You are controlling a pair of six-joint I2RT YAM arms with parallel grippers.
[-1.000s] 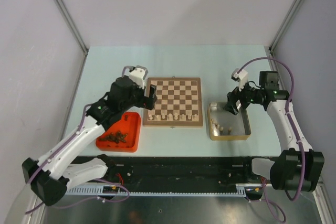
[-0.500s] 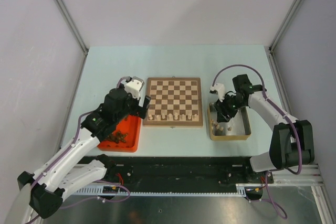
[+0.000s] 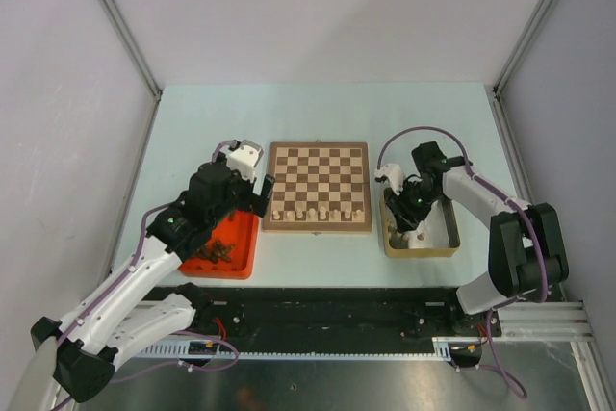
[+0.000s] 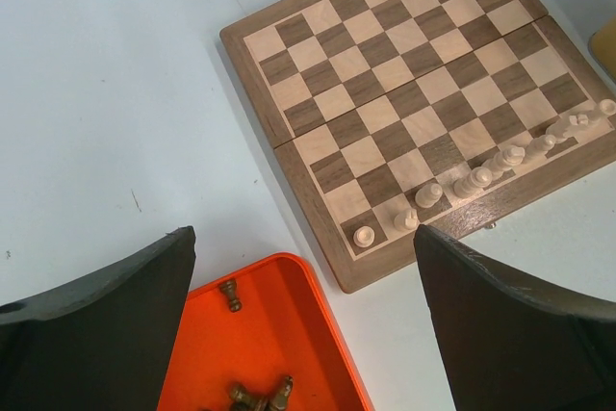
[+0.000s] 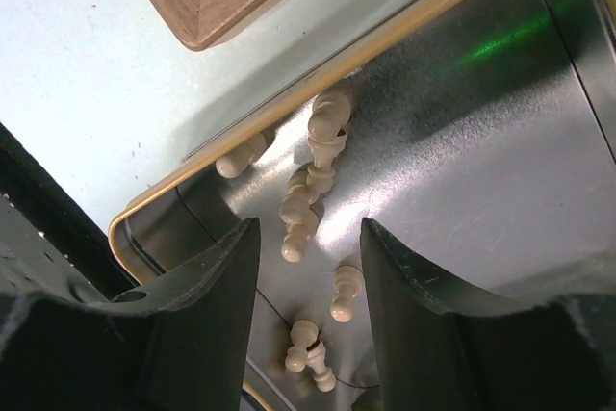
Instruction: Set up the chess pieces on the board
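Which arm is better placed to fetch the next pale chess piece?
Right, probably. The right gripper is open and low over the gold tin, with pale pieces lying below, between its fingers. The left gripper, also open, hovers at the red tray, where only dark pieces show.

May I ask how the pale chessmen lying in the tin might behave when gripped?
The pale chessmen look turned and rounded, so likely to roll or slip. Lying sideways on the shiny tin floor, they may skid. Probably light, being tiny.
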